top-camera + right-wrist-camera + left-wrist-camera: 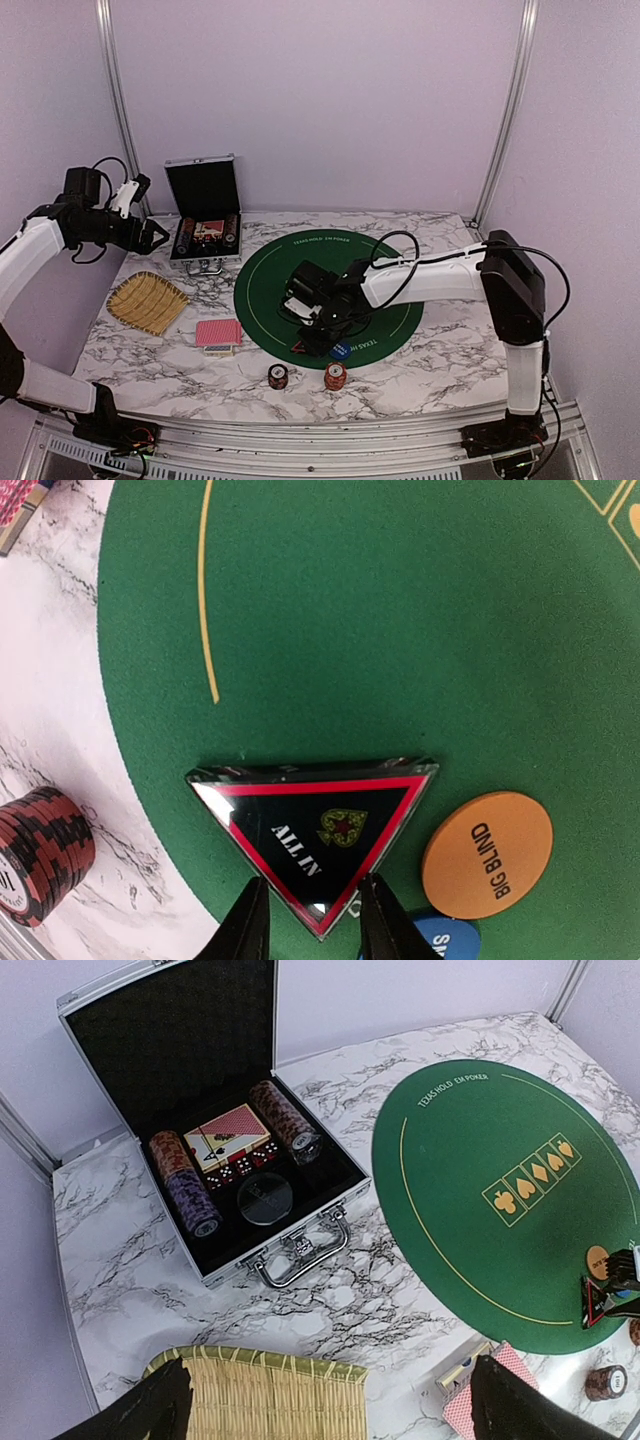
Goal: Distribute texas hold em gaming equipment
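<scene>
A dark triangular "ALL IN" marker with a red border lies on the green poker mat. My right gripper straddles its near corner, fingers narrowly apart, closed against it on each side. Beside it are an orange "BIG BLIND" disc and a blue disc. A red and dark chip stack stands on the marble. My left gripper hangs wide open and empty above the table's left side. A red-backed card deck lies left of the mat. Two chip stacks stand near the front edge.
The open silver case at the back left holds two rows of chips, a card pack and dice. The yellow straw tray lies in front of it at the table's left edge. The right arm stretches over the mat.
</scene>
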